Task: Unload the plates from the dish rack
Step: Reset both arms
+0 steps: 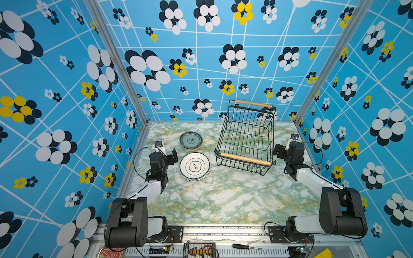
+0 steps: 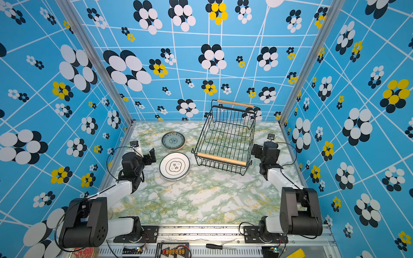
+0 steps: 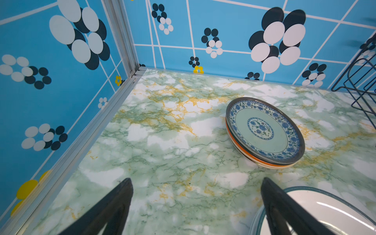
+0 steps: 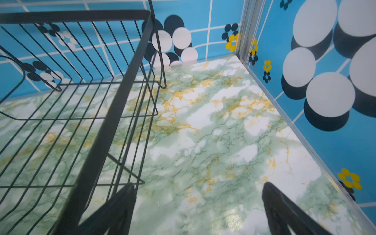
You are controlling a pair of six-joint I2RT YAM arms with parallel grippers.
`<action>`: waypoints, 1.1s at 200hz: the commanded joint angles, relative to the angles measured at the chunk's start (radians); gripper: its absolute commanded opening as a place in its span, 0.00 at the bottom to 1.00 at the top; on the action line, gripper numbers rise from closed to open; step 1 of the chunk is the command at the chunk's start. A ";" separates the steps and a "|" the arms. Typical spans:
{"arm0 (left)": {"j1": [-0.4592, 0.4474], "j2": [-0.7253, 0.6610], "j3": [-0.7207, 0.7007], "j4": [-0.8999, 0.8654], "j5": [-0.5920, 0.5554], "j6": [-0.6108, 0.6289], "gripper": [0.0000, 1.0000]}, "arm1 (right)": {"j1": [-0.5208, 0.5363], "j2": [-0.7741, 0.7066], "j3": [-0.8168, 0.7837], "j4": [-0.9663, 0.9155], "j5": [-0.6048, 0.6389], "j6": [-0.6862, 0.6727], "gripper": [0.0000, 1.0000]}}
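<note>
My left fingers stand wide apart with nothing between them, and my right fingers are just as wide and empty. The dish rack sits just beside the right fingers on their inner side, and I see no plate in it, only bare wire with the table showing through. The plates lie out on the table in two piles. The teal-patterned stack is ahead of the left fingers, with orange and cream rims showing under its top plate. The white stack with the printed emblem is right alongside the left fingers. I judge the unloading is done, so the job now is to come away cleanly. One left finger overlaps the white rim in the wrist view, and I cannot tell whether it touches. I would therefore lift before drawing back, rather than slide sideways and nudge the pile. On the right, one finger lies close to the rack's wire wall, so I would back straight out and keep the fingers from hooking a wire and dragging the rack.
</note>
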 commanded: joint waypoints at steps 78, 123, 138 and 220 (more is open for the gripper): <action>-0.054 0.047 -0.098 0.162 0.017 0.075 0.99 | -0.005 -0.012 -0.186 0.216 -0.016 -0.009 0.99; -0.058 0.210 -0.149 0.390 0.009 0.076 0.99 | -0.005 0.017 -0.264 0.386 -0.018 0.005 0.99; -0.069 0.254 -0.136 0.412 -0.007 0.087 0.99 | -0.001 0.033 -0.279 0.434 -0.015 -0.001 0.99; -0.086 0.250 -0.100 0.334 -0.043 0.095 0.99 | 0.027 0.142 -0.266 0.516 -0.119 -0.074 0.99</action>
